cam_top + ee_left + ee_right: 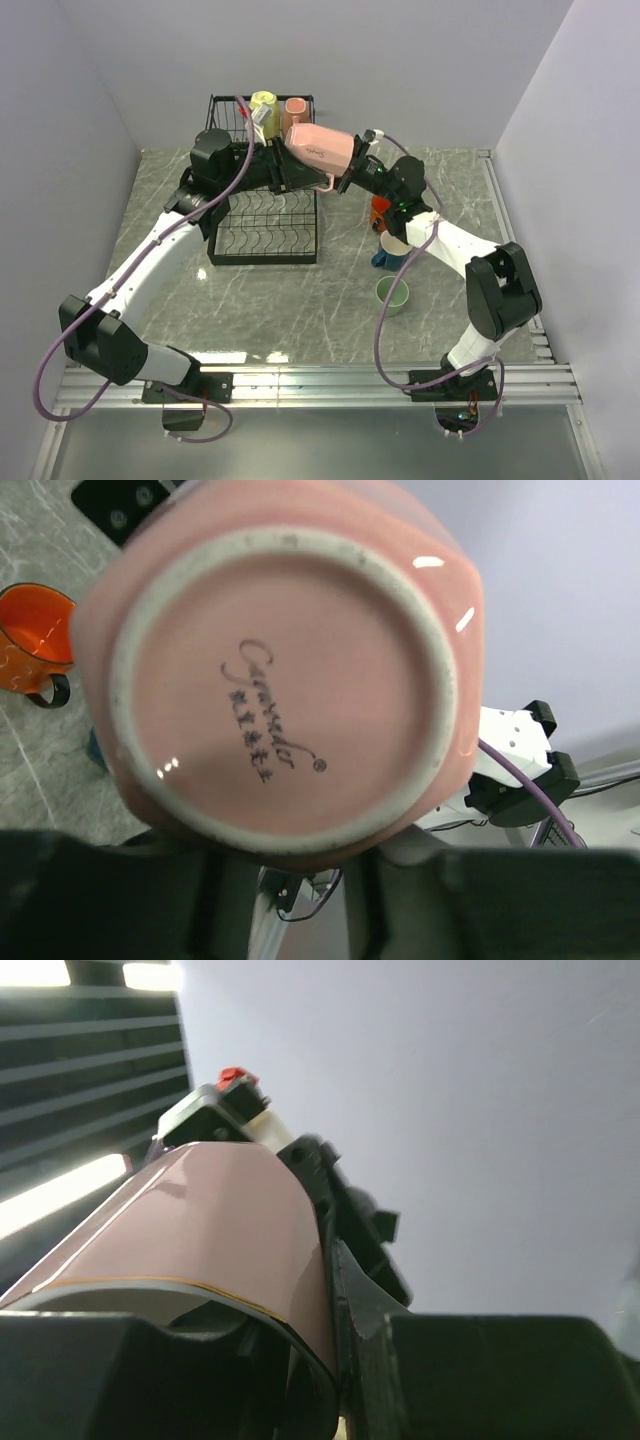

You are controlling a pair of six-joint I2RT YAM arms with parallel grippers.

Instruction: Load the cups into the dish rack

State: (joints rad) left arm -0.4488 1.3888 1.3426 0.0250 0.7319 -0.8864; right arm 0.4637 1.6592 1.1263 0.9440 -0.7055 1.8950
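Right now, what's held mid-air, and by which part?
The right gripper holds the pink cup by its rim end. The left gripper sits at its base end; whether it grips cannot be told.

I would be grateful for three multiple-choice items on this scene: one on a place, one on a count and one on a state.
1. Where is the pale green cup?
A. On the table, nearer the arm bases than the blue cup
B. In the rack's upper tier
C. In the rack's lower tray

2. How many cups sit in the upper basket of the dish rack?
A. None
B. Two
C. Four

3. How is the pink cup between the arms?
A. Upright on the table
B. Held in the air on its side
C. Upside down in the lower tray

Answers:
1. A: it stands on the marble, below the blue cup in the top view.
2. B: a yellow cup and a second pink cup.
3. B: the right gripper grips its rim.
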